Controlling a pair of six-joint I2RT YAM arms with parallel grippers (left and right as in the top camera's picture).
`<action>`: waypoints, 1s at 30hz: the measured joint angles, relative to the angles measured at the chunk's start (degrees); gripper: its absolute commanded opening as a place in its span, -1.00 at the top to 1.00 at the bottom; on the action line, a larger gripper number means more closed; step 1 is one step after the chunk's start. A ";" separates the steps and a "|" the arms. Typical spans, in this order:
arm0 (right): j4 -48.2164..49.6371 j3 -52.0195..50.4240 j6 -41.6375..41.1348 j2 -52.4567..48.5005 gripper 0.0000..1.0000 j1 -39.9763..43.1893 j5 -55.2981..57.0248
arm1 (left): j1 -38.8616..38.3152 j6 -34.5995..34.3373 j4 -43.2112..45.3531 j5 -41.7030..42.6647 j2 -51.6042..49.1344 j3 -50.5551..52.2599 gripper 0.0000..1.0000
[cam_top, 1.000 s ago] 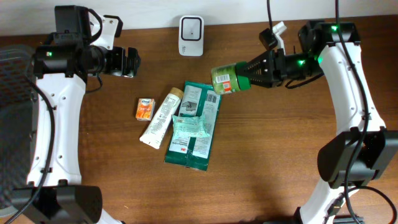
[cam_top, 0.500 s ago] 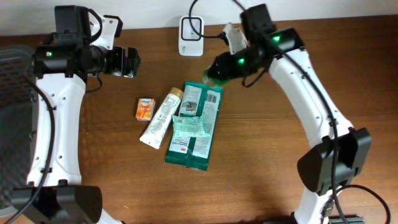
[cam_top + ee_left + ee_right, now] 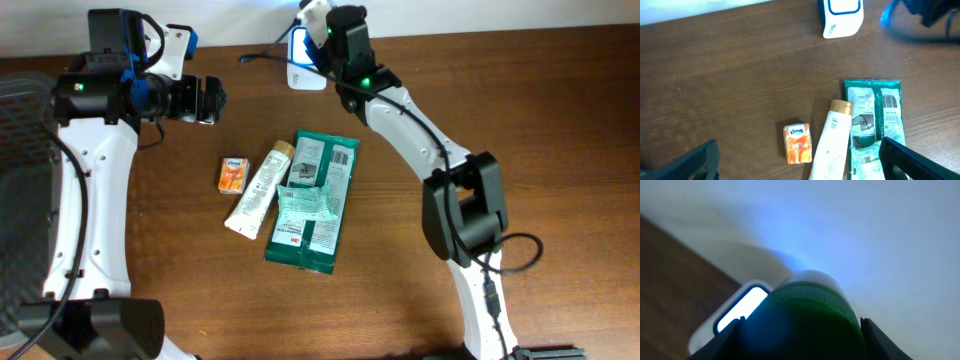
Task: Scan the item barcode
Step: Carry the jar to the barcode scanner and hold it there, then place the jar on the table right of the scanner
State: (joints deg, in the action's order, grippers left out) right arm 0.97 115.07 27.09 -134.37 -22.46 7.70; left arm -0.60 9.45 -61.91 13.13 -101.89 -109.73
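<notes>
Overhead, the right arm (image 3: 400, 105) reaches across to the white box-shaped barcode scanner (image 3: 303, 72) at the back of the brown wooden table (image 3: 170, 270), where a bluish light glows. Left of the scanner, the left gripper (image 3: 207, 100) hangs empty with its jaws wide apart.

From the left wrist, an orange tissue packet (image 3: 797, 144), a cream plastic tube (image 3: 832, 137) and flat green packets (image 3: 872, 117) lie in front of the scanner (image 3: 842, 17).

From the right wrist, the right gripper (image 3: 800, 342) is clamped on a round green bottle (image 3: 805, 315), held just beside the scanner's lit window (image 3: 737, 312).
</notes>
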 measured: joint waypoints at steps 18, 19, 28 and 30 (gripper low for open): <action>7.89 0.00 18.88 -5.46 0.06 -0.22 -4.20 | 0.00 0.02 0.00 0.00 0.00 0.00 -0.98; 8.07 0.00 16.41 -5.46 0.06 -0.22 -4.39 | 0.00 0.00 0.00 0.00 0.00 0.00 -0.98; -20.68 0.48 -22.27 14.71 0.22 6.36 -17.97 | 0.00 0.00 0.00 0.00 0.00 0.00 -0.99; -37.07 0.85 -25.86 20.13 0.21 11.21 -22.82 | 0.00 0.00 0.11 0.00 0.00 0.00 -0.98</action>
State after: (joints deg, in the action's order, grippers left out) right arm -36.10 115.92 1.23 -114.24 -11.25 -15.11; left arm -0.60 9.45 -61.80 13.13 -101.89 -109.73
